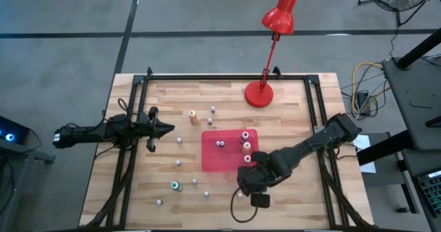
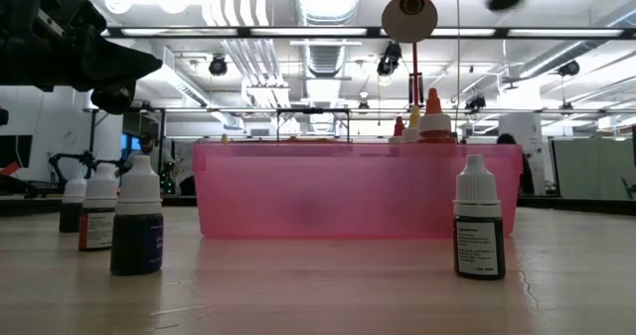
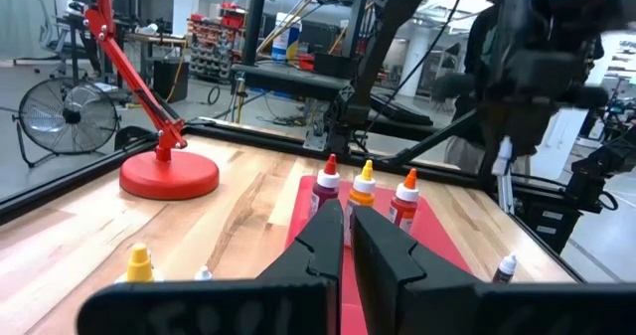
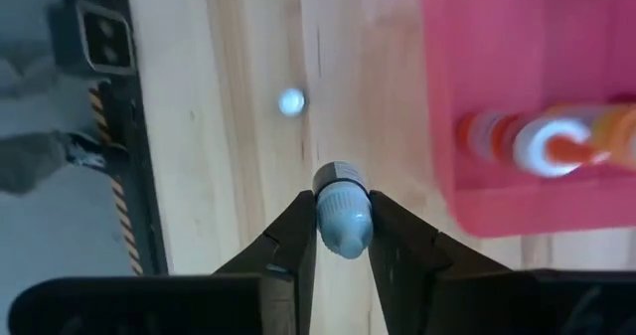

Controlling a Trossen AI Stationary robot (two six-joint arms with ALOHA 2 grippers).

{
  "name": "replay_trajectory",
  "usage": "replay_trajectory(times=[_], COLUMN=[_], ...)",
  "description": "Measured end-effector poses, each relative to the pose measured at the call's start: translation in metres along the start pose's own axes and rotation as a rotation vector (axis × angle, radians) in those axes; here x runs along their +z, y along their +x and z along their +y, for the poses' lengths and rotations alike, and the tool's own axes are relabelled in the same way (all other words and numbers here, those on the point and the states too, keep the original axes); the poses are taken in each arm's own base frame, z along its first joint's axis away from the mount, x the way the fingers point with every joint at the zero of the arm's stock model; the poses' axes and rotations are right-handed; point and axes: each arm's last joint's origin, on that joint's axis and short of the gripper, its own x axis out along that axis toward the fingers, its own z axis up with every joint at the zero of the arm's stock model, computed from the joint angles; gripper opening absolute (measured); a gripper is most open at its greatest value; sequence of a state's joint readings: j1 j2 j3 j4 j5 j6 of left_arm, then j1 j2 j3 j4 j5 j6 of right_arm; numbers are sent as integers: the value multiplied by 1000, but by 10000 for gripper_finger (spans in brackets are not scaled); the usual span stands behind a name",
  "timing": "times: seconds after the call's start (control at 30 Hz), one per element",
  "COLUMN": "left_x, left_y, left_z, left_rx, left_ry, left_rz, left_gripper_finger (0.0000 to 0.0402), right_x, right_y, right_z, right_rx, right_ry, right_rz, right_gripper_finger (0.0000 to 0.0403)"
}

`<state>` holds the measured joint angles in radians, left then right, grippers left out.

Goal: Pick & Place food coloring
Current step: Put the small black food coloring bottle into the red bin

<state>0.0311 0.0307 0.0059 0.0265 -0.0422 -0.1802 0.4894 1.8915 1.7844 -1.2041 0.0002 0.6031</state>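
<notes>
**Stock on the tabletop, left to right: one bottle in hand**

Left hand [image 1: 167, 128]: mine, idle, fingers pressed together on nothing, hovering over the left part of the tabletop [image 1: 296, 191], pointed toward the tray. Parked there, I judge, to keep clear.

Loose food coloring bottles [image 1: 178, 140]: scattered upright on the wood left of and in front of the tray, a teal-capped one [image 1: 176, 186] among them. Awaiting pickup.

Red tray [image 1: 213, 160]: mid-tabletop; three taller bottles [image 1: 246, 146] stand along its right side, two small ones nearer the middle.

Right hand [image 4: 343, 238]: mine, narrowed onto a pale-capped bottle [image 4: 343, 216] just off the tray's near right corner, gripped at the cap, probably so it hangs upright.

Red lamp [image 1: 265, 87]: behind the tray.

Views: only the right wrist view shows the grip; from above my arm hides it. The low view shows labels and dark contents.
</notes>
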Motion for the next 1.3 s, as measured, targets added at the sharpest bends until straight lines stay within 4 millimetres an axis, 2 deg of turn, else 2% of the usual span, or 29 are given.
replay_trajectory(times=[0.23,0.43,0.67,1.07,1.3], left_x=[0,0,0,0,0], left_y=[0,0,0,0,0], left_z=[0,0,0,0,0], left_rx=[0,0,0,0,0], left_ry=[0,0,0,0,0], left_rz=[0,0,0,1,0], left_gripper_finger=[0,0,0,0,0], right_x=[28,54,73,97,106], right_y=[-24,-29,-26,15,38], right_z=[-18,-35,-61,-116,-140], right_rx=[17,2,-26,-98,-121], right_ry=[12,9,27,71,86], right_rz=[-74,-96,-89,2,53], right_gripper_finger=[68,68,68,68,68])
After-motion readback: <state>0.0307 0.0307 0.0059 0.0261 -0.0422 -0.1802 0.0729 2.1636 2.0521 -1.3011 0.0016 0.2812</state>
